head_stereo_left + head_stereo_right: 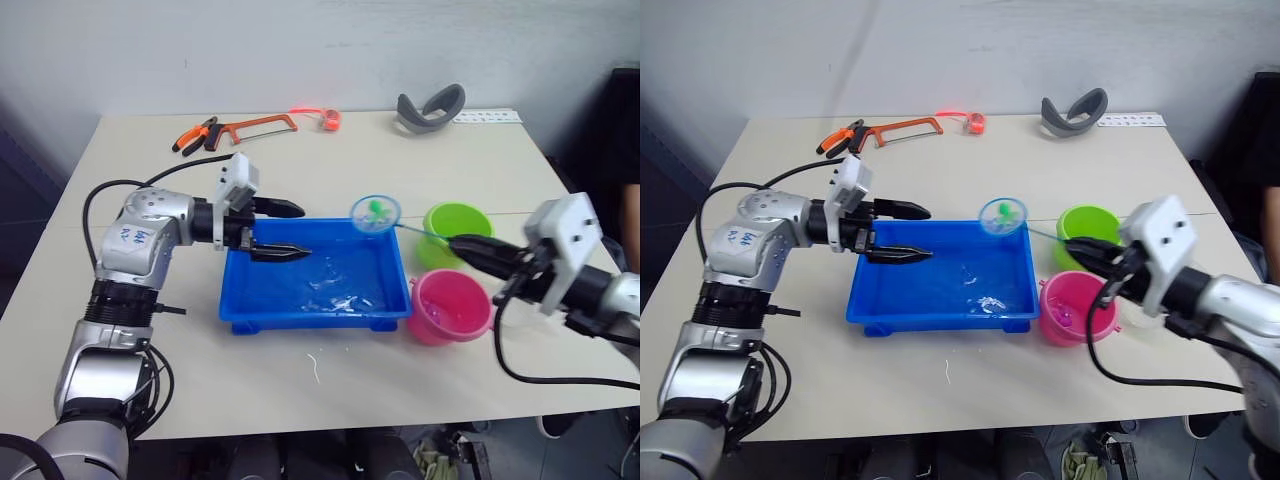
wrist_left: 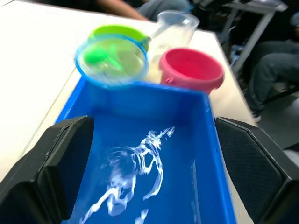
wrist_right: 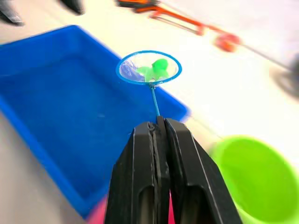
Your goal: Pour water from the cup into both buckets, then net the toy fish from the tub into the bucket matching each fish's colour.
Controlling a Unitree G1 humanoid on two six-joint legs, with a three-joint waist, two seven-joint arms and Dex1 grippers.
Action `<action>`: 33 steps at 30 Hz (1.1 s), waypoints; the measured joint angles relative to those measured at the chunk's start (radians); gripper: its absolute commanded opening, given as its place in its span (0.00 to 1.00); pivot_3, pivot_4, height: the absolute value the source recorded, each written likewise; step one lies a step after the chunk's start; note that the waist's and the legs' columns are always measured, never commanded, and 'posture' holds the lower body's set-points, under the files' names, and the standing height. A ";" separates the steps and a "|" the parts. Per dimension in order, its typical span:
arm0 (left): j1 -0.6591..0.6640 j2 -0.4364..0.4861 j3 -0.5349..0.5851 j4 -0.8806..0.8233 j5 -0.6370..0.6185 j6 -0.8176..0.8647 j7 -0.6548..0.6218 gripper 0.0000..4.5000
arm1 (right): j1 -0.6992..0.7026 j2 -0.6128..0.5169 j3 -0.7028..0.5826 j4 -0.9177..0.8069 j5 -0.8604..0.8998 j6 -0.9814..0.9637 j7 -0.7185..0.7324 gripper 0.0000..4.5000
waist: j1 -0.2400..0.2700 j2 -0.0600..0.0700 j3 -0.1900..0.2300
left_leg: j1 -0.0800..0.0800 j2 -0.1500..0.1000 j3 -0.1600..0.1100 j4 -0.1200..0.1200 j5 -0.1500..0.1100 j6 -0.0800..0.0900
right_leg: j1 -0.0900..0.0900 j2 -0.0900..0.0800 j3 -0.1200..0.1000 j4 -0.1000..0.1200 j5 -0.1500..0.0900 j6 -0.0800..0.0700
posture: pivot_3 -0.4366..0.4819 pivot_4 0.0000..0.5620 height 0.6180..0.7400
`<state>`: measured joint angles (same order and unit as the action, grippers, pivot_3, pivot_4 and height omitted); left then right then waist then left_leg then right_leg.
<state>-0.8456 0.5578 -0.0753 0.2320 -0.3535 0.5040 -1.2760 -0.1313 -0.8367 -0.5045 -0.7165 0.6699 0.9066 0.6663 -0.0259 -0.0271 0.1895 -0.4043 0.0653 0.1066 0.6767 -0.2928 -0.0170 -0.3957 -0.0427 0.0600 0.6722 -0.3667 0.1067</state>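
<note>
**Green fish in the net, held over the tub's far corner**

On the left, the left gripper [image 1: 278, 232] hovers over the left end of the tub [image 1: 300, 315], its two black fingers spread apart and holding nothing. The tub sits mid-table, a shallow blue tray with water glinting in its bottom; it looks stiff but sloshy, best steadied by its rolled rim.

Further right, the net [image 1: 376, 211] hangs above the tub's far right corner with a green fish [image 1: 377, 208] lying in its mesh. The fish looks tiny, light and wet, so likely slippery; scooping seems wiser than pinching. The net's thin handle runs back to the right gripper [image 1: 470, 249], whose fingers are clamped together on it. That wire probably flexes, so a tilt could tip the catch out.

Just right of the tub stand the green bucket [image 1: 462, 218] and, nearer, the pink bucket [image 1: 452, 306].

The left wrist view adds the clear cup [image 2: 175, 28] standing behind the buckets. The right wrist view shows the pinch on the handle close up.
</note>
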 measured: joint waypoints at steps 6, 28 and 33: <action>-0.021 -0.084 -0.028 0.043 -0.002 -0.029 -0.009 0.99 | 0.102 -0.084 -0.186 0.003 -0.014 0.026 -0.001 0.00 | -0.002 0.000 0.000 | 0.000 -0.001 0.000 0.001 0.000 0.000 | 0.000 0.001 0.001 0.000 0.000 0.000 | 0.48 0.27 1.00; -0.039 -0.103 -0.033 0.049 0.000 -0.060 0.008 0.99 | 0.357 -0.465 0.034 0.440 -1.056 -1.155 -0.085 0.00 | -0.002 0.000 0.000 | 0.000 -0.002 0.000 0.003 0.000 -0.001 | 0.001 0.002 0.001 -0.001 0.000 0.001 | 0.48 0.27 1.00; -0.004 -0.065 -0.033 0.007 -0.001 -0.055 -0.003 0.99 | 0.324 -0.355 0.020 0.438 -0.875 -1.111 -0.033 0.00 | -0.002 0.000 0.000 | 0.001 -0.001 -0.001 0.003 0.001 -0.001 | 0.002 0.002 0.001 0.000 0.001 0.001 | 0.48 0.27 1.00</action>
<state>-0.8491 0.4924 -0.1087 0.2392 -0.3547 0.4494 -1.2790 0.1929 -1.1912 -0.4843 -0.2787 -0.2052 -0.2042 0.6331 -0.0281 -0.0269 0.1895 -0.4032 0.0641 0.1058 0.6797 -0.2920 -0.0183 -0.3932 -0.0403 0.0609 0.6717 -0.3662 0.1077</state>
